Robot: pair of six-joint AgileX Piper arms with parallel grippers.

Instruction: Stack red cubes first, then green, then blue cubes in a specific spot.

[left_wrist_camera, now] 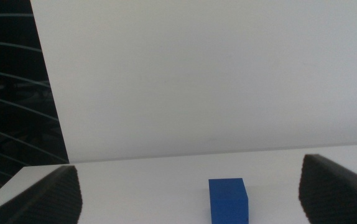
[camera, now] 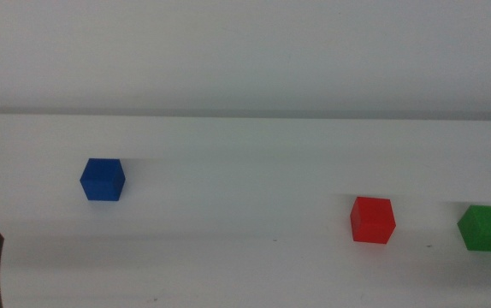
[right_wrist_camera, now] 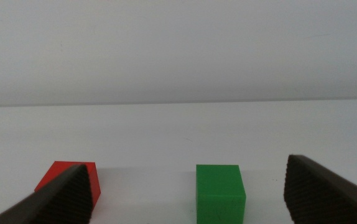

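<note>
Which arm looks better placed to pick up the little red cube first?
The right one, probably. The small matte red cube lies toward the right side of the table, and the right gripper, jaws open, already faces it beside the small green cube. The left gripper faces only the small blue cube.

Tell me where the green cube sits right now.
In the middle view, the green cube sits on the table's far right, beside the red cube, apart from it.

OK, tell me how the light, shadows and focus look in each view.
Middle view: soft and slightly blurred, bright white table, faint shadows behind the blue cube, red cube and green cube. Left wrist view: even light, left hand blurred. Right wrist view: washed-out white, right hand out of focus.
</note>
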